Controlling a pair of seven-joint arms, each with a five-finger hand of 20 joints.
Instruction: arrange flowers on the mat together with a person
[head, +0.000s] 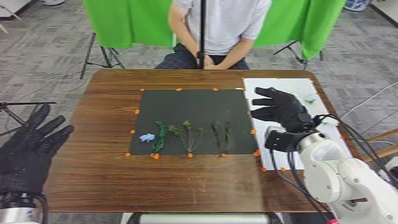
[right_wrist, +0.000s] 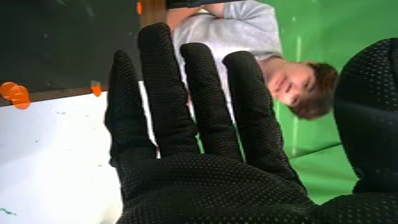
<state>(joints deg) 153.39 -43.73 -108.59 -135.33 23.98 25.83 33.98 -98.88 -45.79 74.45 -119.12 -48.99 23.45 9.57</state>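
"Noting the right hand first: over the white sheet, near the right edge of the dark mat. Its fingers?"

"Straight, slightly apart at the tips, thumb well off from them. Right wrist view agrees. And the left?"

"Left hand at the brown table's left edge. Fingers straight and spread. A broad strip of wood between it and the mat, so good room on that side. Flowers?"

"All in the mat's near half. Blue flower closest to the left edge, green stem just beside it. Then the branching sprig, roughly mid-width, foot toward the near edge."

"Further right, a pair of thin green stems, side by side. Some mat between them and the right edge."

"One small green piece on the sheet, beside the right hand, toward the table's right edge."

"Tighter over there: sheet runs close along that edge. Orange markers round the mat's border."
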